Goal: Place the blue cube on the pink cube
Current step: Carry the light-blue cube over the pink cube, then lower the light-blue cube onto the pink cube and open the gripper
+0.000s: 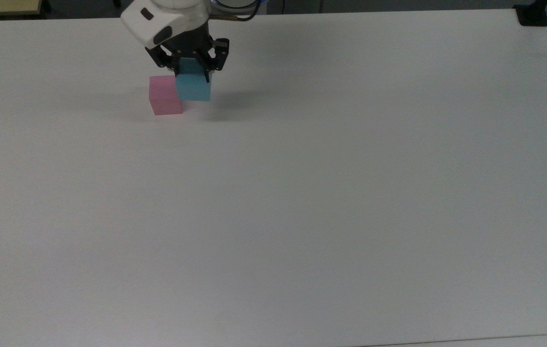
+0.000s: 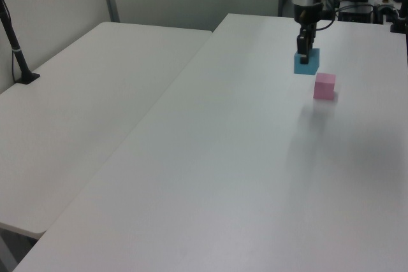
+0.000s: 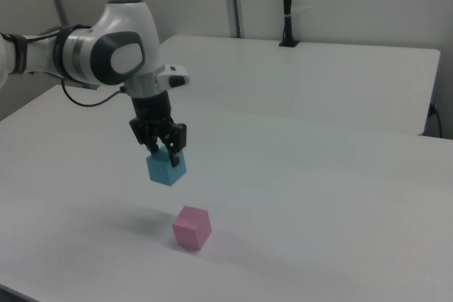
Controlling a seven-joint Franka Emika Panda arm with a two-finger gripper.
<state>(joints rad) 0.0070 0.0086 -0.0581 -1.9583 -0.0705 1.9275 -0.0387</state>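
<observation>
My gripper (image 1: 191,72) (image 2: 306,55) (image 3: 162,152) is shut on the blue cube (image 1: 193,87) (image 2: 306,64) (image 3: 167,168) and holds it in the air. The pink cube (image 1: 164,95) (image 2: 324,86) (image 3: 192,228) rests on the white table (image 1: 302,193). In the right view the blue cube hangs well above the table, up and to the right view's left of the pink cube, not touching it. In the top view the blue cube overlaps the pink cube's upper right corner.
A second white table (image 2: 89,93) (image 3: 318,76) stands beside this one. A black post (image 2: 16,49) (image 3: 287,5) rises from its far edge. A black object (image 1: 533,14) sits at the top view's upper right corner of the table.
</observation>
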